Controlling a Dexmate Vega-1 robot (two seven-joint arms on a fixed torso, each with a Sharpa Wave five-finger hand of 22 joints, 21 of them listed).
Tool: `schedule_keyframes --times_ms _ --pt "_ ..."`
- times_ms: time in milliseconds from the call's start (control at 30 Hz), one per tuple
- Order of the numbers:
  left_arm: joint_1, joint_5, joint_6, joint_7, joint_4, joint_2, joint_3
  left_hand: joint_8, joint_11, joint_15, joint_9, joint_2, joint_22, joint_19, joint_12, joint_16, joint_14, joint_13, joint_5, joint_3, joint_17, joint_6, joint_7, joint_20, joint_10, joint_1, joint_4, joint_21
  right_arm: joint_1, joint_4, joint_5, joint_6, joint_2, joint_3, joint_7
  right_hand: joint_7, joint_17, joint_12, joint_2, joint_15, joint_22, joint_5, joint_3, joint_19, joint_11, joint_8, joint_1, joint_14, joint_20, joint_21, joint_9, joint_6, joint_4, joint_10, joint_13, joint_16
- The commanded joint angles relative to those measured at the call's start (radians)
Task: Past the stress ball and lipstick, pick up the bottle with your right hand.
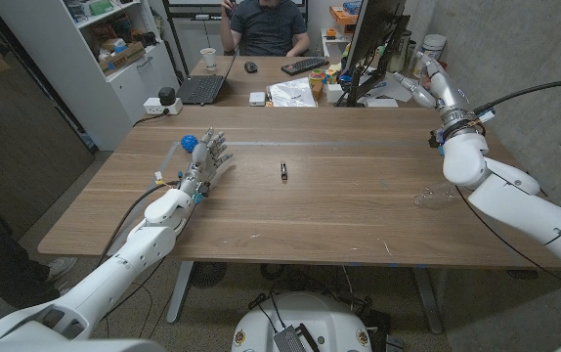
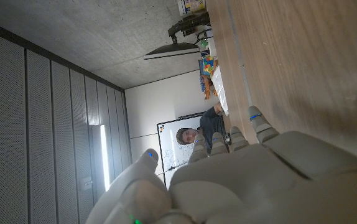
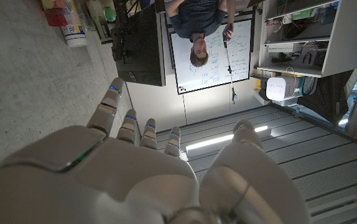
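A small dark lipstick (image 1: 283,171) lies at the middle of the wooden table (image 1: 359,215). A blue stress ball (image 1: 189,143) sits far left, right beside the fingers of my left hand (image 1: 205,159), which is open with fingers spread and holds nothing; its palm (image 2: 259,180) shows in the left wrist view. A clear bottle (image 1: 434,198), hard to make out, lies near the table's right edge. My right hand (image 1: 427,83) is raised well beyond the bottle at the far right, fingers apart and empty; the right wrist view shows those fingers (image 3: 129,124) spread in the air.
A second table behind carries a laptop (image 1: 202,88), a white cup (image 1: 209,57), a keyboard (image 1: 305,66), papers (image 1: 290,94) and a monitor (image 1: 373,39). A person (image 1: 269,24) sits there. A white shelf unit (image 1: 85,59) stands at the left.
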Motion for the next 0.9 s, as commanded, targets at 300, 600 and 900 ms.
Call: schedule_keyframes --times_ms 300,600,900 --pt "-0.018 -0.026 -0.019 -0.075 0.047 -0.006 -0.002 0.005 -0.002 -0.006 0.004 0.012 0.002 0.001 0.007 0.006 -0.004 0.002 0.006 -0.005 0.005 -0.003 -0.009 0.006 -0.006 0.002 -0.002 -0.003 -0.086 -0.231 -0.140 -0.350 -0.069 0.046 -0.011 -0.017 0.002 0.001 -0.006 -0.007 0.003 0.010 -0.001 0.035 0.000 0.002 0.021 0.017 -0.002 0.004 0.006 0.009 -0.013 -0.002 0.004 0.000" --pt "-0.032 -0.029 -0.024 -0.102 0.073 -0.009 -0.003 0.005 -0.002 -0.008 0.004 0.011 0.002 0.002 0.007 0.006 -0.005 0.002 0.006 -0.006 0.005 -0.003 -0.010 0.006 -0.005 0.002 -0.002 -0.004 -0.022 -0.288 -0.244 -0.572 -0.095 -0.061 0.020 -0.018 0.002 0.004 -0.004 -0.011 0.003 0.011 -0.001 0.051 -0.004 0.006 0.029 0.025 -0.001 0.006 0.007 0.020 -0.016 0.006 0.004 0.001" --pt "-0.046 -0.035 -0.026 -0.129 0.100 -0.013 -0.005 0.005 -0.001 -0.008 0.004 0.011 0.002 0.002 0.007 0.006 -0.006 0.002 0.006 -0.008 0.005 -0.004 -0.010 0.006 -0.004 0.002 -0.002 -0.006 0.029 -0.359 -0.321 -0.765 -0.130 -0.162 0.041 -0.019 0.002 0.006 -0.002 -0.019 0.003 0.013 -0.001 0.066 -0.005 0.007 0.039 0.033 0.002 0.006 0.008 0.028 -0.021 0.015 0.005 0.002"
